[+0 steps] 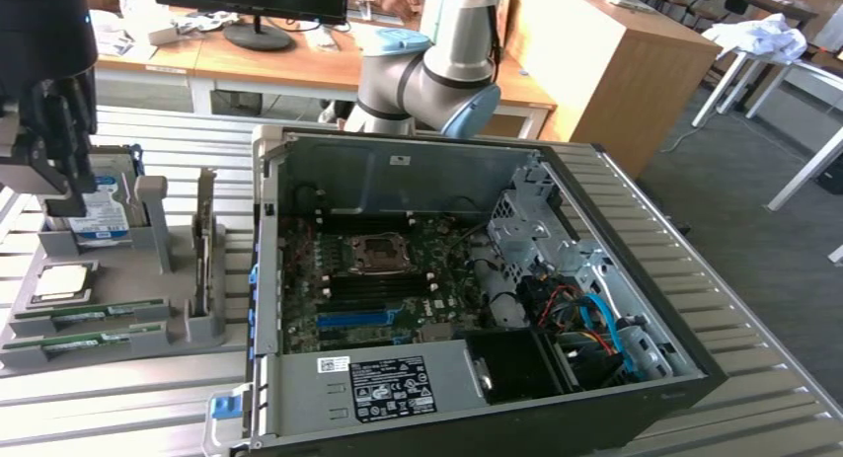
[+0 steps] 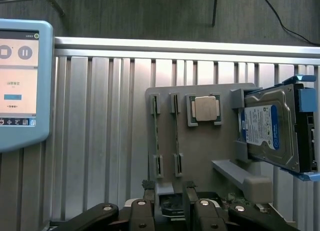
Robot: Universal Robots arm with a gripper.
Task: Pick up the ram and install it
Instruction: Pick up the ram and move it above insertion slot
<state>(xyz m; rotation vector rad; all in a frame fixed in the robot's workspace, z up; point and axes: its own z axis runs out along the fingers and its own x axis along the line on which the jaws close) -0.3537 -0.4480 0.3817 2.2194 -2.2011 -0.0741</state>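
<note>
Two ram sticks, exterior view: the inner ram stick [image 1: 103, 310] and the outer ram stick [image 1: 90, 342] lie side by side in their holders on the grey tray [image 1: 165, 289]. The tray sits at the exterior view's left of the computer case [image 1: 633, 309]. Neither stick is lifted.
Gripper, exterior view: the gripper [image 1: 53, 176] hangs high over the far end of the tray, above the hard drive [image 1: 99, 218] and well apart from both sticks.
Tray's other parts: the hard drive stands upright in its bracket. The processor [image 1: 63, 279] lies flat between the drive and the inner ram stick. An expansion card [image 1: 204, 245] stands on edge nearer the case.
Case: it lies open on the slatted tabletop [image 1: 737, 398], with the motherboard [image 1: 382, 279] in plain sight.
Arm: a blue-capped joint [image 1: 421, 77] rises behind the case.
Gripper, wrist view: the gripper [image 2: 170, 203] has its fingers [image 2: 150, 203] spread apart and holding nothing, with one end of the tray [image 2: 225, 156] under them.
Ram, wrist view: both sticks are seen edge-on, clipped at each end. The inner ram stick [image 2: 176, 136] is just beside the processor [image 2: 206, 109], and the outer ram stick [image 2: 156, 136] is on its other side.
Drive, wrist view: the hard drive [image 2: 270, 128] shows a blue-and-white label and is held in a blue-edged bracket.
Pendant: a blue-framed touchscreen [image 2: 20, 81] sits near the tabletop [image 2: 100, 141], well apart from the tray.
</note>
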